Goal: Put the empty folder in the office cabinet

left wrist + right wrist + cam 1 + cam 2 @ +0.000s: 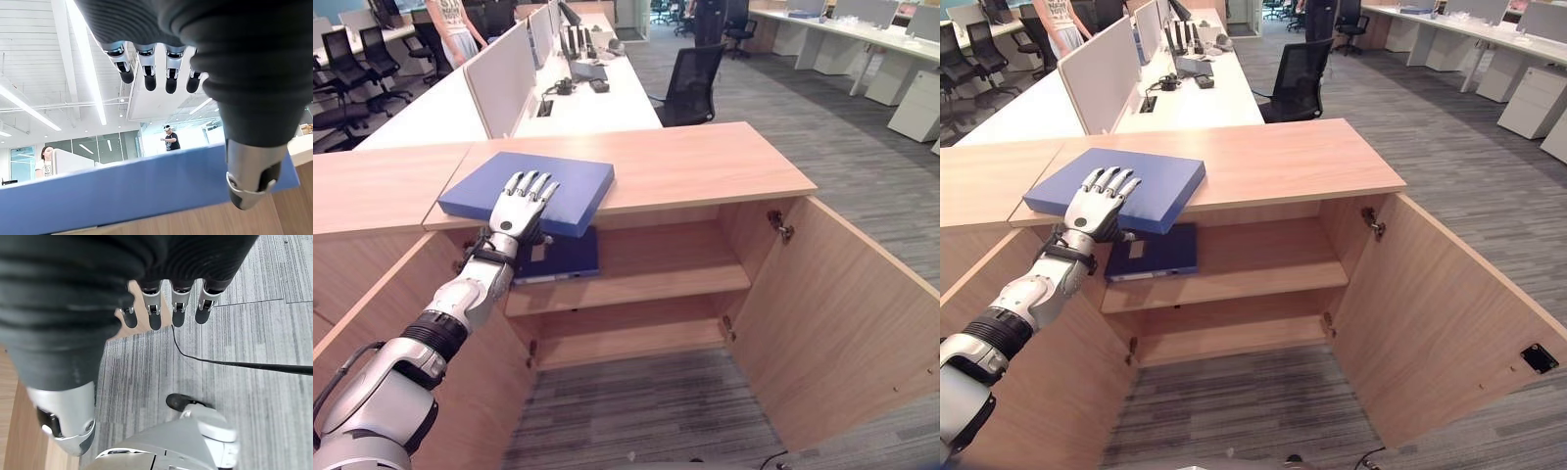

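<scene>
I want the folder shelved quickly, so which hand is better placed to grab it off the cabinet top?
Probably the left hand: its straight fingers already reach over the blue folder on the cabinet top. The right hand hangs over the floor.

matt blue folder (pixel 533 188), smooth light wood-grain cabinet (pixel 705 166), shiny silver metal left robot hand (pixel 521 206), grey ribbed carpet (pixel 646 411)

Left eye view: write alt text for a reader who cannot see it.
The left robot hand hovers with straight fingers over a blue folder lying on top of an open wooden cabinet. Another blue folder lies on the upper shelf below.
</scene>
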### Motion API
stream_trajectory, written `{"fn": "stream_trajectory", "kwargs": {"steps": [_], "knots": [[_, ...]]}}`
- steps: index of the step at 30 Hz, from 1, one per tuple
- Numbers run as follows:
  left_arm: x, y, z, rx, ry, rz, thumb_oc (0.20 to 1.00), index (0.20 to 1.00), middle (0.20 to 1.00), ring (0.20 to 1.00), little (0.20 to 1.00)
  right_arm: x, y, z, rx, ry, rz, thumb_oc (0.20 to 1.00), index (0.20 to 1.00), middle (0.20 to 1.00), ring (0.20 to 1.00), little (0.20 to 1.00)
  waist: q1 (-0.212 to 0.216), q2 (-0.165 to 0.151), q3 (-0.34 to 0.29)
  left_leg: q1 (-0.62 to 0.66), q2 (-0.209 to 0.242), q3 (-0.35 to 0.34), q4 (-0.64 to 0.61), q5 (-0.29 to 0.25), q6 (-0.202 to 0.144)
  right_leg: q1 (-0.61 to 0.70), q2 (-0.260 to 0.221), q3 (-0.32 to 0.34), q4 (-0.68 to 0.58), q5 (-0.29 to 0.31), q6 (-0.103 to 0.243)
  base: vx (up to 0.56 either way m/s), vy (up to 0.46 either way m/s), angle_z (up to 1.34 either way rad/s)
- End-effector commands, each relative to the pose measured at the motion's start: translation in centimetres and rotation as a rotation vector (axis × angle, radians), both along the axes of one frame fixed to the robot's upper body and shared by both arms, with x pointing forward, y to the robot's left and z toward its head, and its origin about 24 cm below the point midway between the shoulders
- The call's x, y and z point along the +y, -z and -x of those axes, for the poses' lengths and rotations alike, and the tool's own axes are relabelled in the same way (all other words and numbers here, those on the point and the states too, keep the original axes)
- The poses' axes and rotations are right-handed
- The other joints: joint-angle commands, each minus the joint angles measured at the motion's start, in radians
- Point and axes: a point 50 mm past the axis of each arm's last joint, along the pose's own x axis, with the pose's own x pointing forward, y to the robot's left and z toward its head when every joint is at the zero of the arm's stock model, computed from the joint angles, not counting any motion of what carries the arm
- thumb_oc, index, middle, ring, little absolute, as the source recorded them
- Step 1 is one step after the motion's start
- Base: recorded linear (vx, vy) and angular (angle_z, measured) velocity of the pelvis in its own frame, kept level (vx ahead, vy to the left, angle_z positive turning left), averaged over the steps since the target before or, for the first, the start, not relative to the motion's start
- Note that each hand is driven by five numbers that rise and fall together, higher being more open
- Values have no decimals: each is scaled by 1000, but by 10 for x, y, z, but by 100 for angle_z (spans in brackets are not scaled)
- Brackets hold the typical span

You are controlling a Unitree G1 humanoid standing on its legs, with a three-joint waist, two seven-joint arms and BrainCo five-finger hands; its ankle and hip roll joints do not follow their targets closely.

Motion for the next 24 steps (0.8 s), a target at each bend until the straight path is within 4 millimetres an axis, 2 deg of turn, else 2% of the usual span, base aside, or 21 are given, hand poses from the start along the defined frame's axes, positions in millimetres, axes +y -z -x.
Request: {"fn": "stream_trajectory", "kwargs": {"steps": [1, 24], "knots": [[13, -80, -26, -231, -79, 13, 1000, 1000, 1000, 1000, 1000, -6, -4, -25, -37, -43, 33, 1000, 1000, 1000, 1000, 1000, -18, 19, 63, 22, -4, -27, 12, -73, -16, 67, 0, 19, 46, -129, 80, 31, 16, -4], [42, -62, -25, -153, -203, 14, 1000, 1000, 1000, 1000, 1000, -2, -4, -23, -56, -24, 13, 1000, 1000, 1000, 1000, 1000, -41, 13, 54, 39, -15, -6, 12, -99, -6, 58, -9, 57, 47, -129, 92, 25, 16, -4]]}}
